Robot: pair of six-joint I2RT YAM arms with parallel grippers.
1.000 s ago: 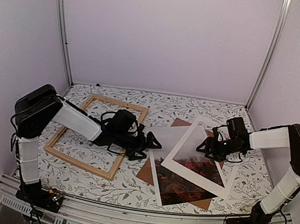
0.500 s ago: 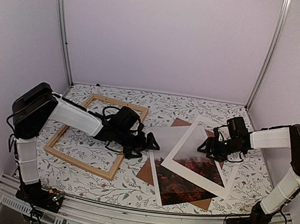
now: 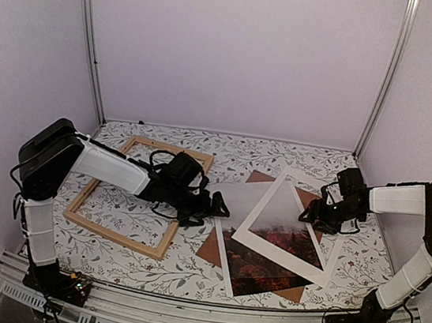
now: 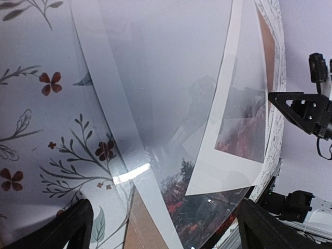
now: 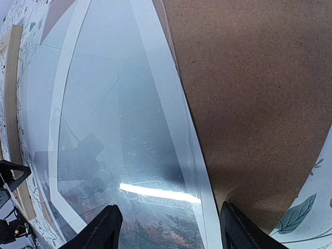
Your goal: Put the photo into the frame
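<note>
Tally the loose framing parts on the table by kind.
Light natural-wood rectangular frame: 1
Red-orange and misty-grey photo print: 1
White cardboard mat with rectangular opening: 1
Plain brown backing board: 1
Total: 4

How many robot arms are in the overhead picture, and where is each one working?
2. The left arm reaches past the frame, left gripper at the photo's left edge; the right arm reaches inward, right gripper at the white mat's right side. None seems hidden.
</note>
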